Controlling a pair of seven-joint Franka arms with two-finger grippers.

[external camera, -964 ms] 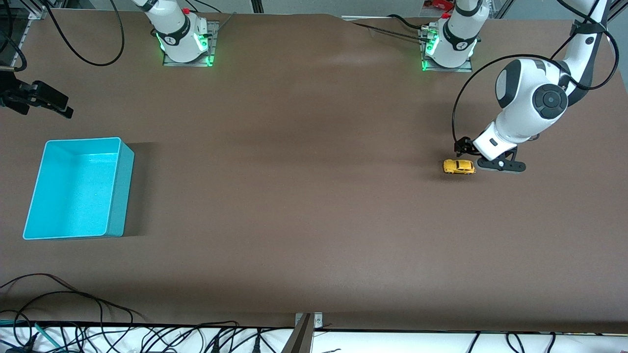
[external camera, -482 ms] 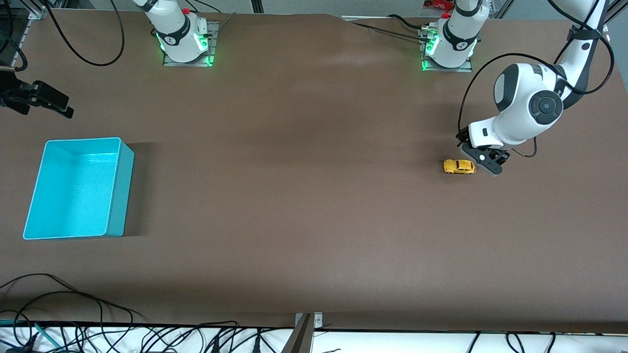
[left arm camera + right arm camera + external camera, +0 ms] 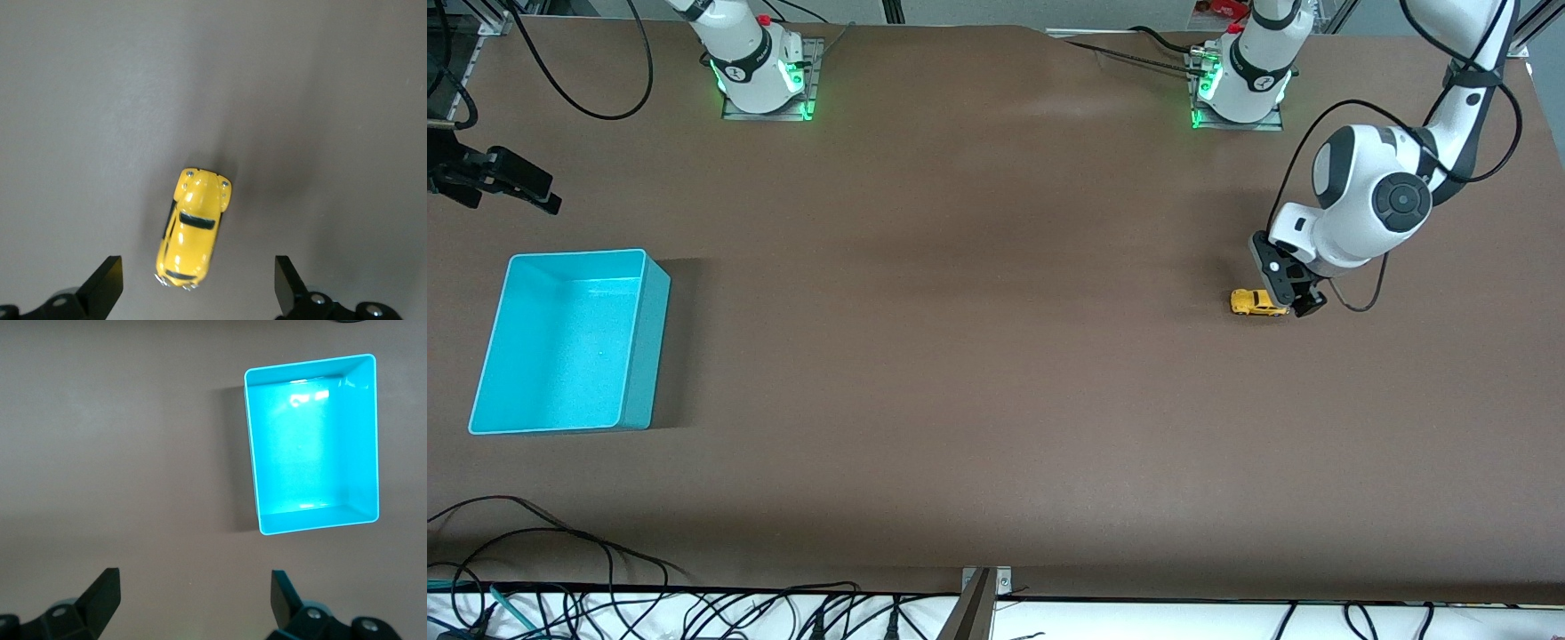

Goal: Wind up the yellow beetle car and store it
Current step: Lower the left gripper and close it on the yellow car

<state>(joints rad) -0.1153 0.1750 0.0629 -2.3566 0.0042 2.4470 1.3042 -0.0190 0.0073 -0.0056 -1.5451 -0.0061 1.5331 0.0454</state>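
The yellow beetle car stands on the brown table toward the left arm's end. My left gripper hangs low over the car's end, pointing down. In the left wrist view the car lies lengthwise, with its rear between the two black fingers of my left gripper, which is open and apart from the car. My right gripper waits, open, over the table at the right arm's end. Its wrist view shows nothing between the fingers of my right gripper.
An empty turquoise bin stands toward the right arm's end, and shows in the right wrist view as the bin. Both arm bases stand along the table's edge farthest from the front camera. Cables lie at the nearest edge.
The left arm's hand has turned and shifted over the car, bringing its fingers to either side of the car's rear. The car, the bin and the right arm have not moved.
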